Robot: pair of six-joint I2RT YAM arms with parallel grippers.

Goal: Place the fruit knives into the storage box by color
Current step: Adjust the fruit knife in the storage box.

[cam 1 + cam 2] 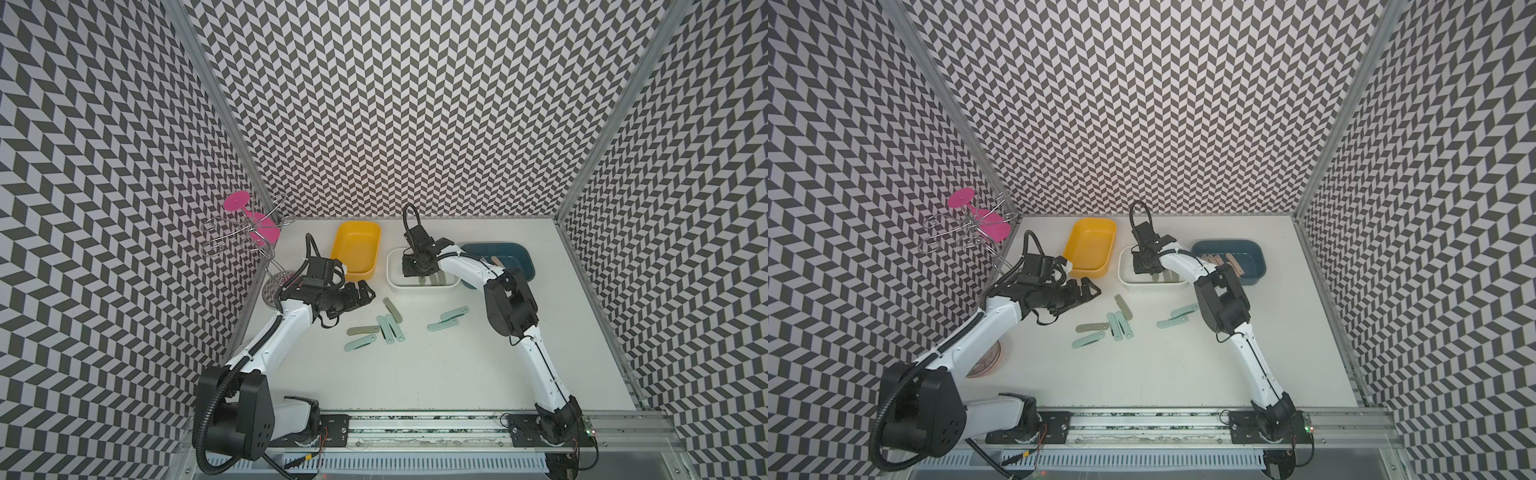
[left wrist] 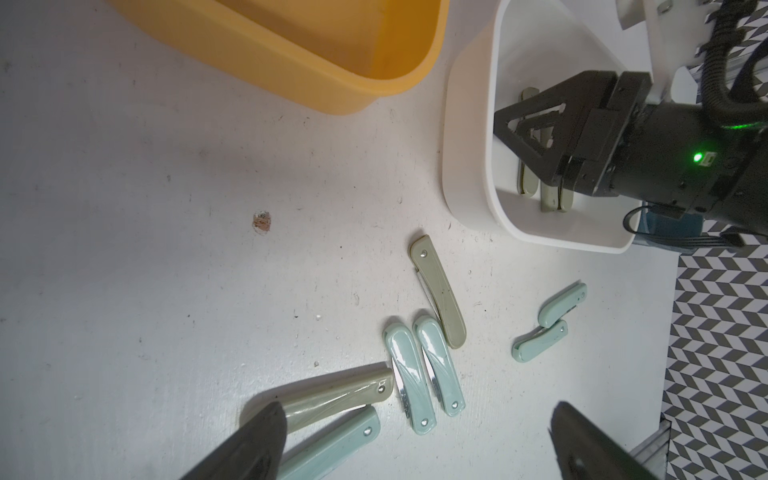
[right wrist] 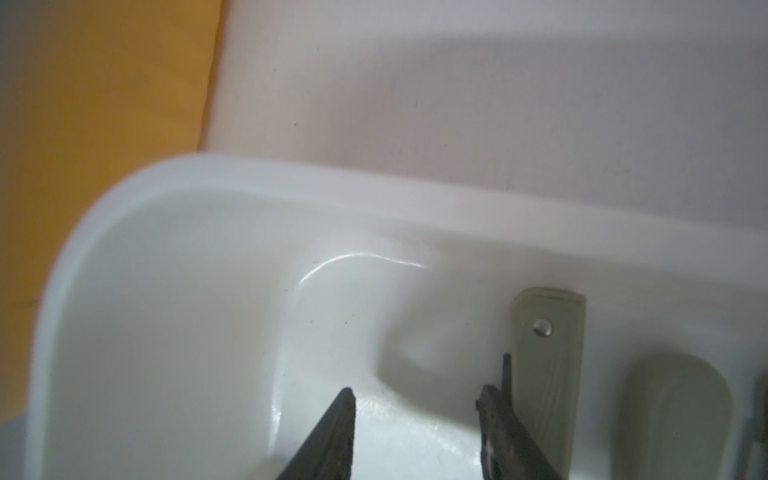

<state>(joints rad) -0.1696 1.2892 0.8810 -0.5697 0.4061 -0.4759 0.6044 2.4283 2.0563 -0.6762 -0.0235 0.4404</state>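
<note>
Several fruit knives lie loose on the white table: a grey-green one [image 1: 392,309], a mint pair [image 1: 390,328], a grey-green and a mint one [image 1: 361,336], and two mint ones [image 1: 449,320] further right. My left gripper [image 2: 417,409] hovers open above and beside this group, holding nothing. My right gripper [image 3: 415,392] is down inside the white box [image 1: 392,270], open with nothing between its fingers. A grey-green knife [image 3: 548,374] lies just beside one finger, with another [image 3: 677,407] next to it. Peach-pink knives [image 1: 1233,262] rest in the blue box [image 1: 1258,253]. The yellow box [image 1: 357,249] holds nothing.
A wire rack [image 1: 245,237] holding a pink glass [image 1: 249,216] stands at the back left corner. A round stack of mats [image 1: 988,357] sits near the left wall under my left arm. Patterned walls close in three sides.
</note>
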